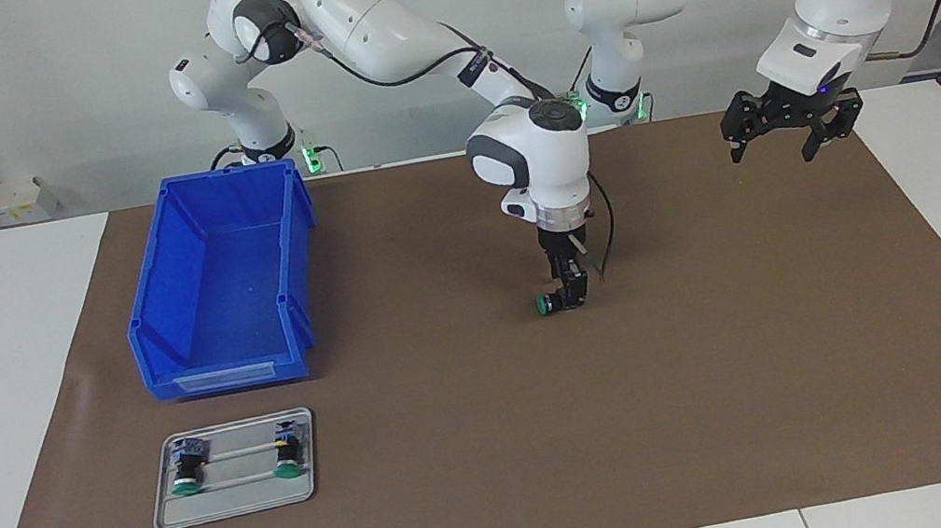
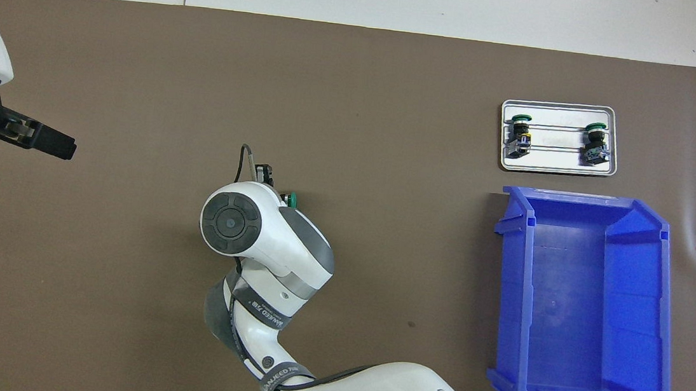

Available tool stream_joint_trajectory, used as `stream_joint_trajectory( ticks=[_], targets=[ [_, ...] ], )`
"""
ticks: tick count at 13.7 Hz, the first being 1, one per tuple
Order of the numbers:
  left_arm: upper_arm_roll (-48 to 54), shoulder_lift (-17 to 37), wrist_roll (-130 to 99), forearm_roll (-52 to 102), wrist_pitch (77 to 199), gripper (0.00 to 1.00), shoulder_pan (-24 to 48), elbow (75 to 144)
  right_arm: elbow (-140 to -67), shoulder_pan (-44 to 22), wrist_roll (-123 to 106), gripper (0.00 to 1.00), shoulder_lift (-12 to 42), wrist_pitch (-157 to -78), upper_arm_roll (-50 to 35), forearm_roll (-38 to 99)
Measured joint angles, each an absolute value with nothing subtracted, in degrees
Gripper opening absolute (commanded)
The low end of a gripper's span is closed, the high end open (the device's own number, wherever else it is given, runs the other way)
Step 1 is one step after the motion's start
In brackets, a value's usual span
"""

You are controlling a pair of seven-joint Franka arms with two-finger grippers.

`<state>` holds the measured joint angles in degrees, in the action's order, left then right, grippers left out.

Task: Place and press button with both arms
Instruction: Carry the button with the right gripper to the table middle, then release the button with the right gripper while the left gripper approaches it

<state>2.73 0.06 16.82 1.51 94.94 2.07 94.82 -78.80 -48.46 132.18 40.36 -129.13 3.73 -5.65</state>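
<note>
One button (image 1: 545,304) lies on its side on the brown mat (image 1: 500,448) near the table's middle, its green cap (image 2: 292,200) peeking out beside the right arm's wrist in the overhead view. My right gripper (image 1: 570,291) points straight down at the button's dark body and is right against it. The wrist hides most of that gripper (image 2: 264,174) from above. It is opening to let go of the button. My left gripper (image 1: 790,136) hangs open and empty above the mat at the left arm's end (image 2: 53,143), well apart from the button.
A grey metal tray (image 1: 236,509) (image 2: 555,169) at the right arm's end holds two more buttons (image 1: 184,470) (image 1: 285,452) lying on their sides. An empty blue bin (image 1: 217,276) (image 2: 580,307) stands beside the tray, nearer to the robots.
</note>
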Motion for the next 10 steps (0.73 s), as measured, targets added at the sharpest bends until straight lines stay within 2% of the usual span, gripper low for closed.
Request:
stream_joint_trajectory(
  ticks=[5, 10],
  targets=[
    [3.0, 0.0, 32.9, 4.0, 101.9, 1.0, 5.4, 99.1, -78.9, -45.8, 122.5, 1.0, 36.5, -127.2, 4.5, -5.8],
    [3.1, 0.3, 47.5, 4.0, 108.0, 1.0, 11.1, 104.8, -87.3, -35.8, 97.8, 1.0, 22.9, -122.6, 4.6, -5.7]
  ],
)
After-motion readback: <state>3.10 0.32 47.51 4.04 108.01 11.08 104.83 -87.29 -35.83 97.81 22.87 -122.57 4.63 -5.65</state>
